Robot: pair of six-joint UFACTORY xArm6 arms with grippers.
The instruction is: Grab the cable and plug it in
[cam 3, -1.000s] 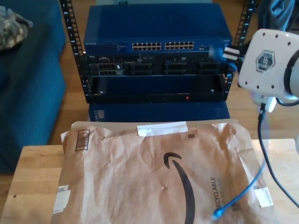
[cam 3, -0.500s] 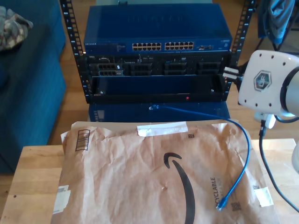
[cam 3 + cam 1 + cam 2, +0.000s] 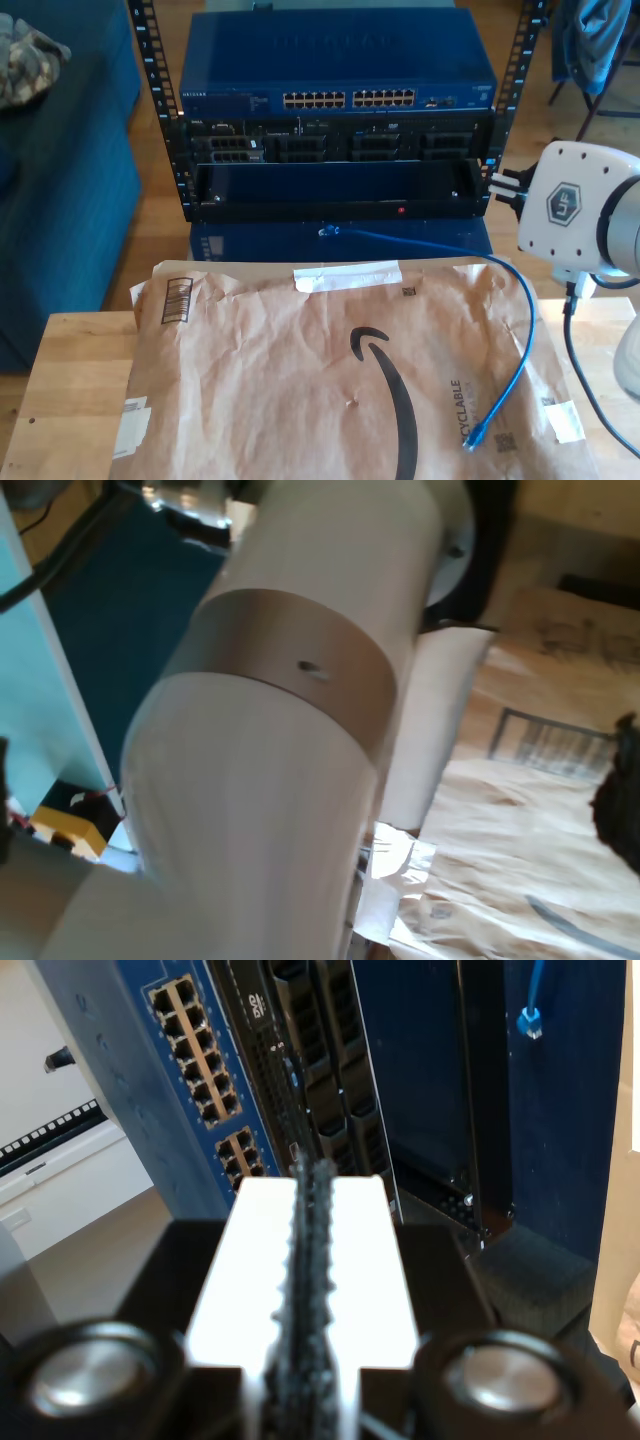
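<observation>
Second wrist view: my second hand's point(image 3: 312, 1185) ridged white pads clenched together, empty.

Bright-blue cable point(image 3: 523, 340), brown paper mailer point(image 3: 330, 370), dark-blue switch point(image 3: 335, 70).

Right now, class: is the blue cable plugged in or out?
Out: both plugs of the cable lie loose, none in the switch.

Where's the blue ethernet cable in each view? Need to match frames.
Exterior view: cable runs from under the rack across the paper mailer toward the exterior view's lower right.
Second wrist view: its plug end against the dark blue panel.
First wrist view: mailer, white arm link.
Shared landmark: blue switch.
</observation>
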